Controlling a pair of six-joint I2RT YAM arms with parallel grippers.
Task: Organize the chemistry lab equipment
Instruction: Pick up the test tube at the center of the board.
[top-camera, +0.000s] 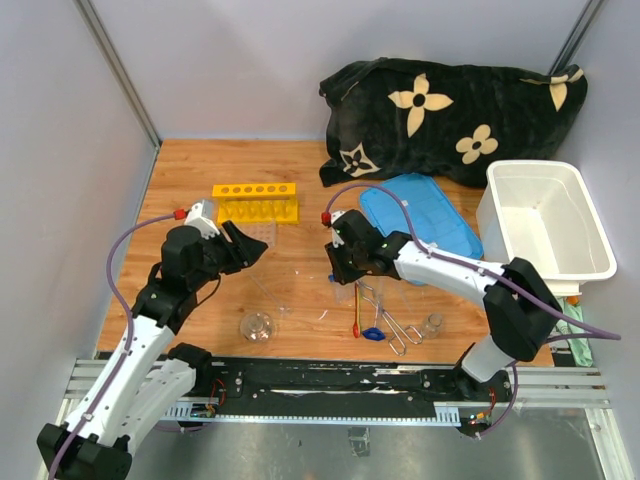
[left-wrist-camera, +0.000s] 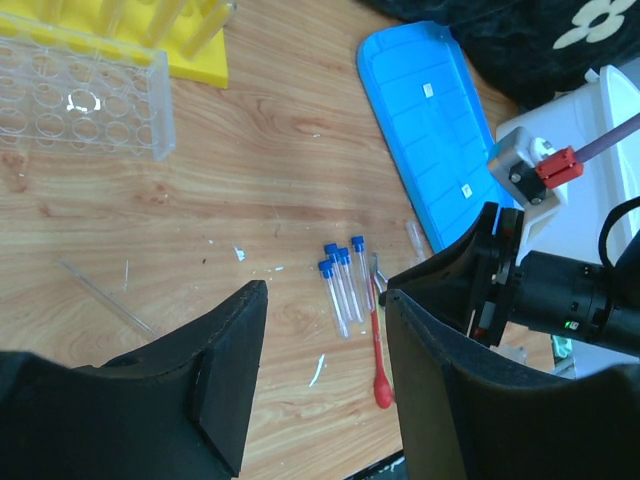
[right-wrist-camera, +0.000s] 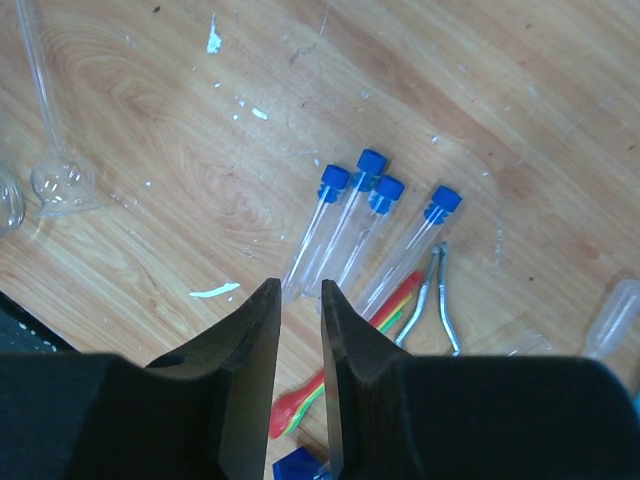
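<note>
Hovering over the four blue-capped test tubes (right-wrist-camera: 345, 225) that lie side by side on the wooden table (right-wrist-camera: 150, 120), the right gripper (right-wrist-camera: 300, 290) — jaws narrowly parted, holding nothing — should widen, straddle one tube mid-length, and close gently, since round tubes roll.

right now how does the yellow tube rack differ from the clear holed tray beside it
The yellow tube rack is opaque; the clear tray is see-through. The rack stands taller, with a single row of holes; the tray is low and flat, with several rows of wells. The rack lies farther back than the tray. Both rest on the wooden table, and no tube shows in either.
</note>
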